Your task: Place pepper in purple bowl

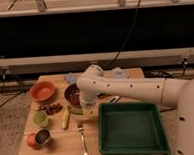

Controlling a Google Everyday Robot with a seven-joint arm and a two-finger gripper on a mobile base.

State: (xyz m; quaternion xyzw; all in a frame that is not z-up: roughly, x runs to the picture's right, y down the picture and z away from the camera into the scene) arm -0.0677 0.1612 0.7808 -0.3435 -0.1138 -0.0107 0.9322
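Observation:
The purple bowl (70,94) stands on the wooden table (60,144), right of the orange bowl (43,91). My white arm reaches in from the right and bends down just right of the purple bowl, covering its right rim. My gripper (86,109) is low over the table in front of the bowl. The dark green pepper (75,111) shows plainly at the gripper's left side.
A pale yellow corn-like piece (66,119) lies left of the gripper. A light green cup (39,118), dark berries (53,108), a metal cup (43,137), an orange fruit (30,140) and a fork (83,140) are nearby. A green tray (131,127) fills the right.

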